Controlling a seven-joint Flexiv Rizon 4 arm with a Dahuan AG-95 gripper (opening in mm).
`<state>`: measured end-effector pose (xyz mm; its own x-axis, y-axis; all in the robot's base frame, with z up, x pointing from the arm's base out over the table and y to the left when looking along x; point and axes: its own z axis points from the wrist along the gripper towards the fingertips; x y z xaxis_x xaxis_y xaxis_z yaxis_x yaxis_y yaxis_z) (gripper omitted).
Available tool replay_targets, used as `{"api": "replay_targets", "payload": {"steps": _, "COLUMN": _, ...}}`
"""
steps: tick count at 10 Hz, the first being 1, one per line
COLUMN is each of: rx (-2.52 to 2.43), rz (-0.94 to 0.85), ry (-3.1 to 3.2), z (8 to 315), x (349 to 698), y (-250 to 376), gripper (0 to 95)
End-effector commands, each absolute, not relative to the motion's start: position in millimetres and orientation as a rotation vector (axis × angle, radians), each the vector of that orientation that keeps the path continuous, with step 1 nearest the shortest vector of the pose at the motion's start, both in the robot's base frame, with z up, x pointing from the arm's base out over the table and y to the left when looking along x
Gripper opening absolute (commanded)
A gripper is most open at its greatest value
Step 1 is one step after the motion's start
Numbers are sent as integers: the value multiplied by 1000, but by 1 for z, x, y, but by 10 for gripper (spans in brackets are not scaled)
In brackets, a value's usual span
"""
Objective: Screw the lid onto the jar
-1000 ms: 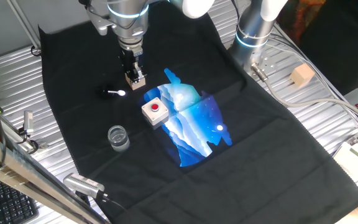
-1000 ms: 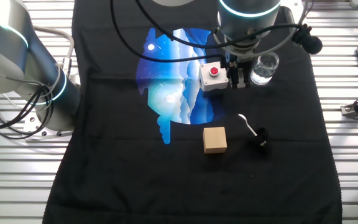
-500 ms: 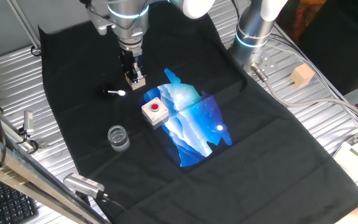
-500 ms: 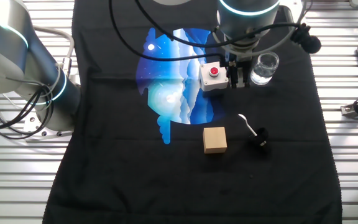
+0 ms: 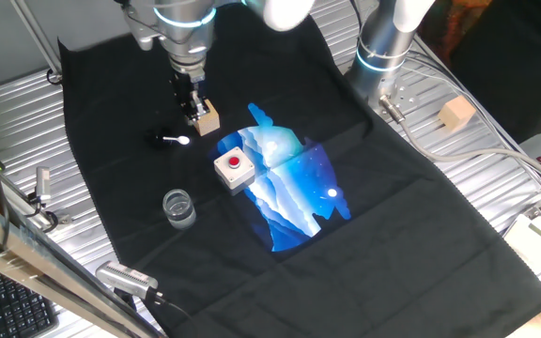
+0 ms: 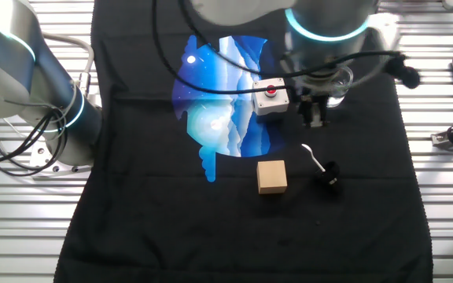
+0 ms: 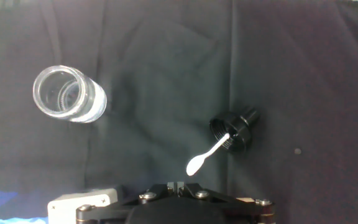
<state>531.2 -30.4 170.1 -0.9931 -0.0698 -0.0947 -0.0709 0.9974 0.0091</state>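
Note:
The clear jar (image 7: 69, 94) stands upright and open on the black cloth; it also shows as the jar (image 5: 178, 207) near the cloth's front, and the jar (image 6: 338, 82) is partly hidden behind the arm. The black lid (image 7: 235, 130) lies on its side with a white applicator stick (image 7: 205, 157) poking out, seen too as the lid (image 5: 163, 139) and the lid (image 6: 329, 174). My gripper (image 7: 178, 185) hangs above the cloth between jar and lid, fingers together and holding nothing. The same gripper (image 5: 192, 111) (image 6: 314, 121) hovers apart from both.
A white box with a red button (image 5: 234, 166) (image 6: 270, 96) sits beside the jar. A tan wooden cube (image 5: 207, 119) (image 6: 272, 176) lies near the lid. A second arm's base (image 5: 383, 38) and another wooden cube (image 5: 456, 113) stand off the cloth, on the ribbed metal table.
The gripper has shifted away from the red-button box, toward the lid. The jar, lid, box and cube have not moved.

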Motion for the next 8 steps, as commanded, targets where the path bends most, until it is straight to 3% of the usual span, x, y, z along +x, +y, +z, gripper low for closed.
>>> {"api": "replay_targets", "payload": {"steps": 1, "rx": -102, "rz": 17, "ry": 3042, "z": 167, "x": 542, "y": -29, "gripper": 0}}
{"api": "replay_targets", "payload": {"steps": 8, "rx": -159, "rz": 20, "ry": 3045, "z": 156, "x": 572, "y": -39, "gripper": 0}}
